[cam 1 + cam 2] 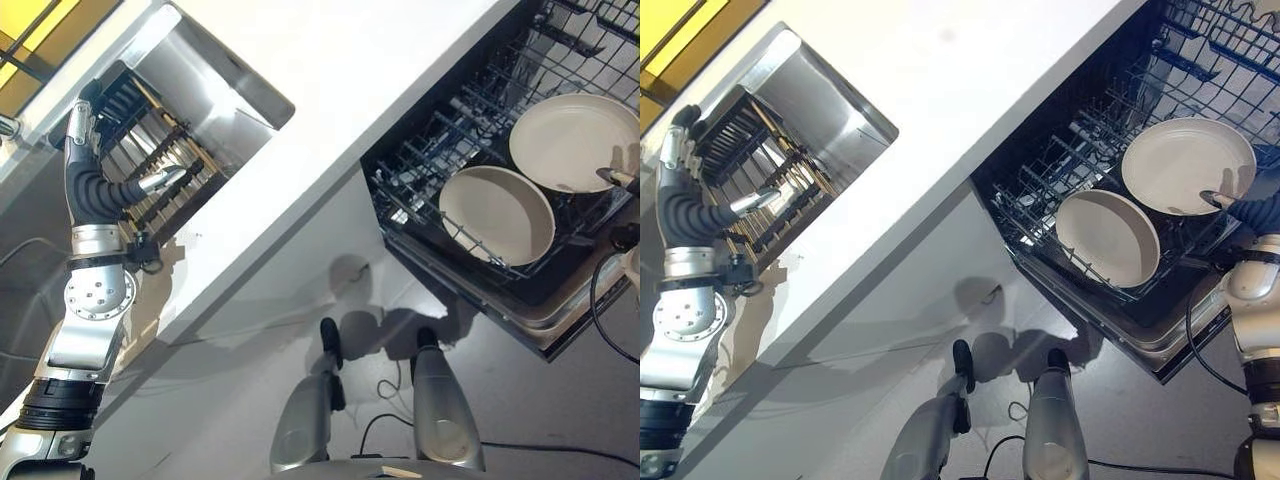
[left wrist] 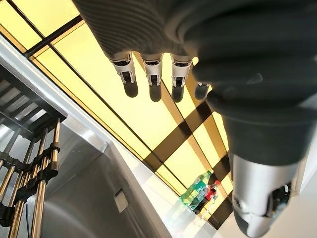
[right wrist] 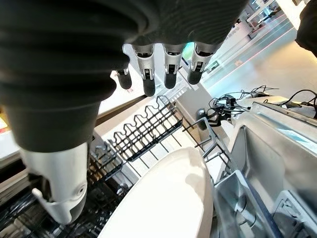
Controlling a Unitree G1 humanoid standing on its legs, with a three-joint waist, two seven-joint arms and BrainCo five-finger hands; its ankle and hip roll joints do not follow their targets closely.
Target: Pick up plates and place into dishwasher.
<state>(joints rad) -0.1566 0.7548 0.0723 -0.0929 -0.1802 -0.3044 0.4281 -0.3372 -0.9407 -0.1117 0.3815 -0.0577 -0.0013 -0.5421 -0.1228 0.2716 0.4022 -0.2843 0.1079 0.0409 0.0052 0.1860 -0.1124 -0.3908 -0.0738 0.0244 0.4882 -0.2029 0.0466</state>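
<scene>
Two cream plates stand on edge in the dishwasher's lower rack (image 1: pixel 420 160): a larger plate (image 1: pixel 570 140) at the right and a smaller plate (image 1: pixel 497 213) in front of it. My right hand (image 1: pixel 1245 208) is at the larger plate's right rim, a dark fingertip against its face. In the right wrist view its fingers (image 3: pixel 168 64) are straight above the plate (image 3: pixel 163 203), holding nothing. My left hand (image 1: pixel 88 170) is raised over the wire dish rack (image 1: pixel 165 165) in the sink, with straight fingers (image 2: pixel 153 74) and nothing in it.
A white counter (image 1: pixel 380 80) runs between the steel sink (image 1: pixel 215 85) and the open dishwasher. The dishwasher door (image 1: pixel 530 320) hangs down towards me. A yellow-paned window (image 2: pixel 148 114) is behind the sink.
</scene>
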